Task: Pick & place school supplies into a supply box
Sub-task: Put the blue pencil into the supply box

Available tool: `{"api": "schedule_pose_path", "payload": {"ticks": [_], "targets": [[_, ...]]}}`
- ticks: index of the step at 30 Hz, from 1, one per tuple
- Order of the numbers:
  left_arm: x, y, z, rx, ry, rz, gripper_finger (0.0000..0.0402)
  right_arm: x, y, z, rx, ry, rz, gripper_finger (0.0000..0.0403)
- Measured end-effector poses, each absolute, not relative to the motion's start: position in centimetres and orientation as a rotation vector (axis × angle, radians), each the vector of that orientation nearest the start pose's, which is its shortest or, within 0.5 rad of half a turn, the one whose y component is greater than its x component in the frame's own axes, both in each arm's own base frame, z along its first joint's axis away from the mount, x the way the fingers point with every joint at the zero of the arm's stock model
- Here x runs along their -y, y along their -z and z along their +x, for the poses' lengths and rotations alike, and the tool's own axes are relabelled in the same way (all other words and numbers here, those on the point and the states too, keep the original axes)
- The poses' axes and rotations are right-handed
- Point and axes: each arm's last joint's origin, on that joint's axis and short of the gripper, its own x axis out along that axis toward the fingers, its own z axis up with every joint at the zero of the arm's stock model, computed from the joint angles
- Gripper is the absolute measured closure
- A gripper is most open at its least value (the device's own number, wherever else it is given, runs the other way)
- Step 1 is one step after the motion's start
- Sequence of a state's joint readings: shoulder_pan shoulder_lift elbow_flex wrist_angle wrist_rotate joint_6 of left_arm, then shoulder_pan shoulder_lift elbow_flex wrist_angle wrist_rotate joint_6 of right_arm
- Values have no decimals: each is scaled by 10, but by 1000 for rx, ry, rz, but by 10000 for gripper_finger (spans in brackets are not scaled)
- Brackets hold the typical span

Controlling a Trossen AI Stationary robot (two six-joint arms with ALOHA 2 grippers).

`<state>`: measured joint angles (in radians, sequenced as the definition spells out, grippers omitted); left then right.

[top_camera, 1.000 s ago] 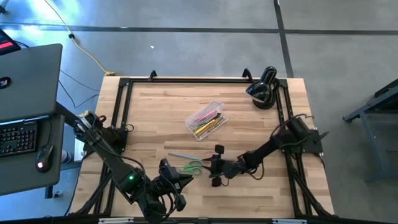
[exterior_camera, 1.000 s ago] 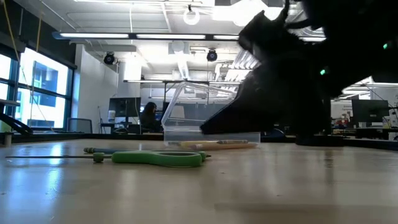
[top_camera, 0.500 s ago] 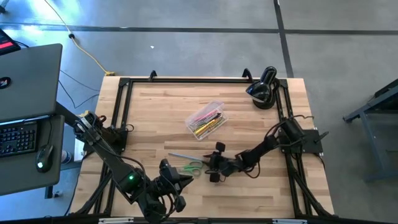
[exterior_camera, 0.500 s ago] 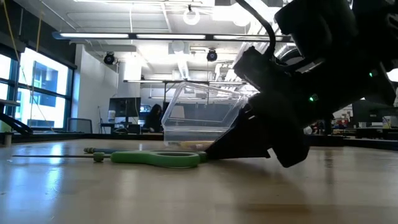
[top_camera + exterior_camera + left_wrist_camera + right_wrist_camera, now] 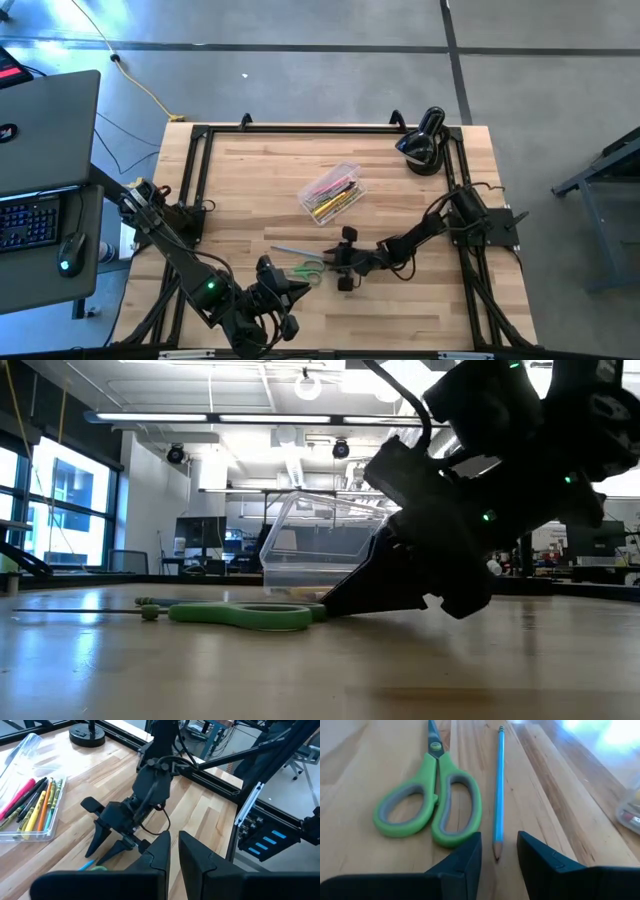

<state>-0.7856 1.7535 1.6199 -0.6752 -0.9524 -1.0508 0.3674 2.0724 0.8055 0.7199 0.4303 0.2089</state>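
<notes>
Wooden table (image 5: 250, 190) (black-framed), grey floor (image 5: 300, 60)

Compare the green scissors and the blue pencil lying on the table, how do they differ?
The green scissors are broad, with two looped green-and-grey handles and metal blades; the blue pencil is one thin straight stick with a sharpened tip. The pencil's tip lies between the right gripper fingers, while the scissors sit off to one side of it. Both lie flat on the wooden table, side by side, outside the supply box.
</notes>
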Motion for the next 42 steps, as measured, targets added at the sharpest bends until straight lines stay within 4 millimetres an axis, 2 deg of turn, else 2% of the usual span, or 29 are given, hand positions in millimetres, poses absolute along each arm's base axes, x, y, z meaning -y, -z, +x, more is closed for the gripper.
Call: {"api": "schedule_pose_path", "payload": {"ticks": [7, 13, 20, 24, 28, 33, 37, 42], "targets": [[250, -329, 283, -370, -395, -407, 335, -116, -72, 340, -470, 99, 4, 295], [250, -329, 283, -369, -395, -408, 335, -118, -59, 348, -407, 119, 21, 295], [250, -329, 283, -370, -395, -407, 334, -125, -39, 376, -334, 171, 3, 295], [250, -329, 283, -374, -393, -407, 335, -125, -38, 398, -321, 129, 18, 295], [250, -328, 283, -377, -391, -406, 335, -120, -38, 416, -350, 180, 3, 295], [250, -328, 283, -390, -382, -409, 334, -114, -39, 425, -421, 206, -33, 296], [250, -328, 283, -390, -382, -407, 334, -113, -37, 423, -440, 221, -58, 321], [250, -328, 283, -391, -381, -403, 335, -113, -36, 422, -453, 220, -67, 392]]}}
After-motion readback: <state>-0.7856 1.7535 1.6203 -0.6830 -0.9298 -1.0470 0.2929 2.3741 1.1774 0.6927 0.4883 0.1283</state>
